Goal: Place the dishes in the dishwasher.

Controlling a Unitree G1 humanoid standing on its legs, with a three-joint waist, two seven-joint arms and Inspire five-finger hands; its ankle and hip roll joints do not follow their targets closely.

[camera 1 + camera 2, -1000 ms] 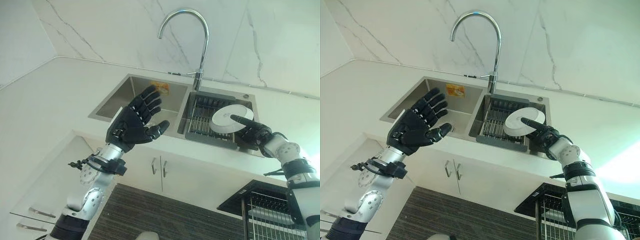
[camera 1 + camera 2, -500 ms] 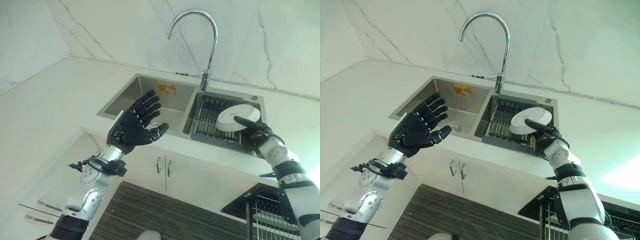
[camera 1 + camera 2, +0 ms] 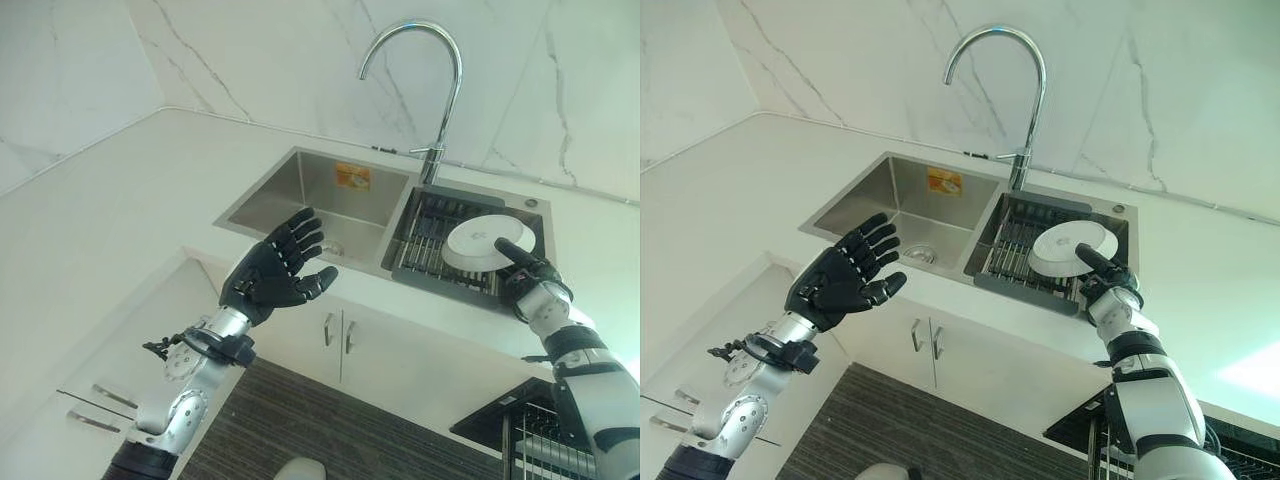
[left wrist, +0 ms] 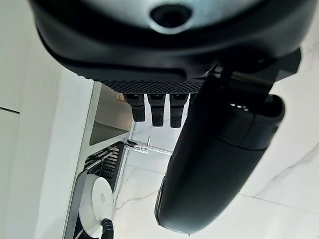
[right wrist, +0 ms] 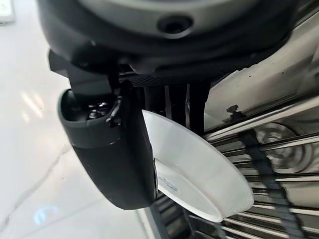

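Observation:
My right hand (image 3: 531,282) is shut on a white plate (image 3: 482,243), thumb on top and fingers underneath. In the right wrist view the plate (image 5: 199,172) is pinched at its rim, tilted, just above the bars of the dish rack (image 3: 428,235) in the sink's right basin. My left hand (image 3: 268,278) is raised open and holds nothing, palm towards the sink, in front of the counter's edge by the left basin (image 3: 320,200). The left wrist view looks past its thumb (image 4: 219,159) to the plate (image 4: 97,204) in the distance.
A tall curved faucet (image 3: 441,95) stands behind the sink. White counter (image 3: 120,200) runs to the left and wraps round a corner. Cabinet doors (image 3: 345,340) lie below the sink. A pulled-out dishwasher rack (image 3: 560,440) sits at the lower right.
The whole view has shifted, so the camera has moved. My left hand has sunk a little, away from the sink. My right hand has closed on the plate over the dish rack.

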